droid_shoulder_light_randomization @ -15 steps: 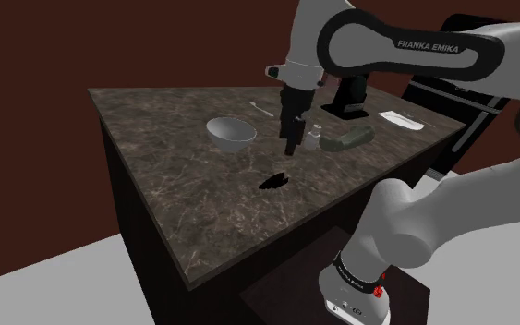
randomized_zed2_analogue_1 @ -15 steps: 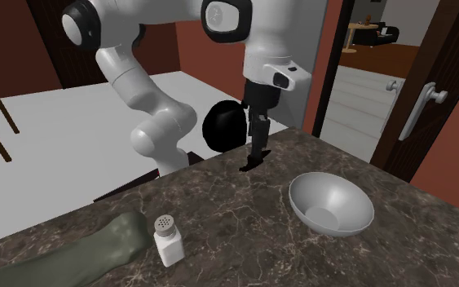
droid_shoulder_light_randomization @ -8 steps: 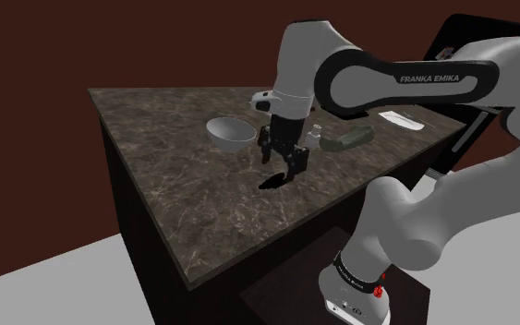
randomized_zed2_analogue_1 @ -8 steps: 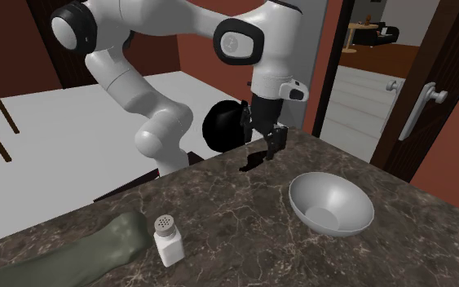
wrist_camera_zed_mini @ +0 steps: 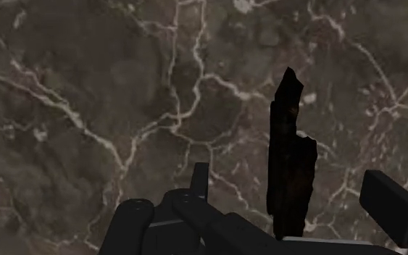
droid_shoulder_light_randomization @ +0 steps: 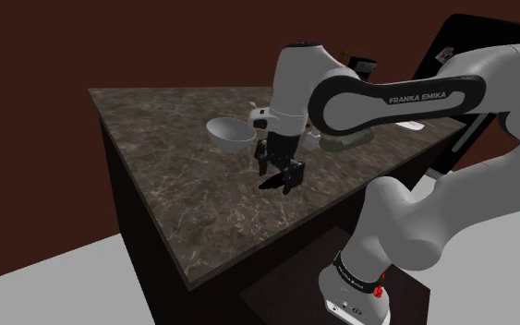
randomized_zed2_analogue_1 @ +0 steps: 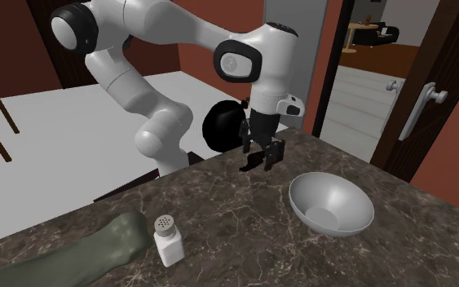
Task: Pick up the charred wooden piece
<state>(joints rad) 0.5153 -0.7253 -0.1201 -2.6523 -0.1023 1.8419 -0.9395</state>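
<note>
The charred wooden piece [wrist_camera_zed_mini: 289,159] is a thin black sliver lying flat on the dark marble countertop [droid_shoulder_light_randomization: 175,175]. My black gripper [wrist_camera_zed_mini: 296,199] is lowered over it and open. One finger [wrist_camera_zed_mini: 200,181] stands to one side of the sliver and the other finger [wrist_camera_zed_mini: 394,206] stands wide on the opposite side, and neither touches it. In the shoulder view the gripper [droid_shoulder_light_randomization: 280,175] hangs just above the piece [droid_shoulder_light_randomization: 272,183] near the counter's middle. From the second exterior view the gripper [randomized_zed2_analogue_1: 259,161] points down at the piece [randomized_zed2_analogue_1: 249,166] near the counter's far edge.
A grey bowl [droid_shoulder_light_randomization: 230,132] [randomized_zed2_analogue_1: 331,204] sits close beside the gripper. A white shaker [randomized_zed2_analogue_1: 166,239] and a dull green object [randomized_zed2_analogue_1: 81,257] lie nearer the second exterior camera. The counter edge drops off just behind the piece [randomized_zed2_analogue_1: 219,163].
The arm has come down from above the counter. The gripper has turned, spread its fingers and now straddles the charred piece close to the surface.
</note>
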